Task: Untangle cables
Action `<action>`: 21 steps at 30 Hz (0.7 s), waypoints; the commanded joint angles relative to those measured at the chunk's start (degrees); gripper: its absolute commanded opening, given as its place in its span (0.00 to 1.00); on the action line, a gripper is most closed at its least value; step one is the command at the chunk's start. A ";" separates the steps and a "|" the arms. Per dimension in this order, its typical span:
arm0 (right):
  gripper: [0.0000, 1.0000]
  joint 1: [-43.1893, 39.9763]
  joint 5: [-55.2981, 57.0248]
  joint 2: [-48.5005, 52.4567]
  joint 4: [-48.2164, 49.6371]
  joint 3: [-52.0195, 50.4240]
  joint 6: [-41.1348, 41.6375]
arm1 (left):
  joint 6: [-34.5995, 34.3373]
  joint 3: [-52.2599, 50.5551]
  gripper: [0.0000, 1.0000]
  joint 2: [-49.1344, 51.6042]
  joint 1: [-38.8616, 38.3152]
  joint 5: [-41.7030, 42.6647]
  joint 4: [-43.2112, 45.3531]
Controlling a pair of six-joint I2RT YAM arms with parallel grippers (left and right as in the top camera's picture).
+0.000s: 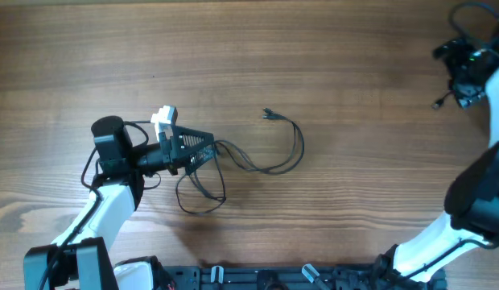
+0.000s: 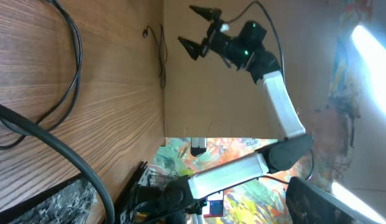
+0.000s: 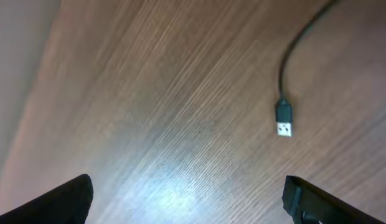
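Sprawling loose, thin dark cables [image 1: 302, 147]; left end effector [image 1: 208, 149], right end effector [image 2: 196, 30] spread.

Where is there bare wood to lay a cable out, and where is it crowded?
Bare: the stretch of table beyond the left gripper, and the wide band between the cable loops and the right gripper. Crowded: around the left gripper's tips, where the loops bunch.
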 commanded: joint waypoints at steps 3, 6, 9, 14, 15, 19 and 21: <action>1.00 0.98 6.62 9.29 0.42 -0.76 -1.46 | -0.11 -0.26 1.00 0.39 -0.33 -0.35 0.09; 1.00 0.63 6.36 14.51 1.09 -0.76 -1.51 | -0.13 -0.26 1.00 0.39 -0.33 -0.35 0.09; 1.00 0.59 6.38 16.13 3.13 -0.76 -1.51 | -0.13 -0.26 1.00 0.39 -0.33 -0.35 0.09; 0.99 0.48 11.56 16.22 4.74 -0.76 -0.92 | -0.13 -0.26 1.00 0.39 -0.33 -0.37 0.09; 0.96 0.44 13.42 16.22 4.74 -0.76 -0.92 | -0.13 -0.26 1.00 0.39 -0.33 -0.37 0.09; 0.77 0.15 14.51 16.33 5.07 -0.76 -0.85 | -0.15 -0.26 1.00 0.39 -0.31 -0.37 0.09; 0.61 0.13 14.51 16.55 5.03 -0.76 -0.92 | -0.13 -0.26 1.00 0.39 -0.33 -0.37 0.09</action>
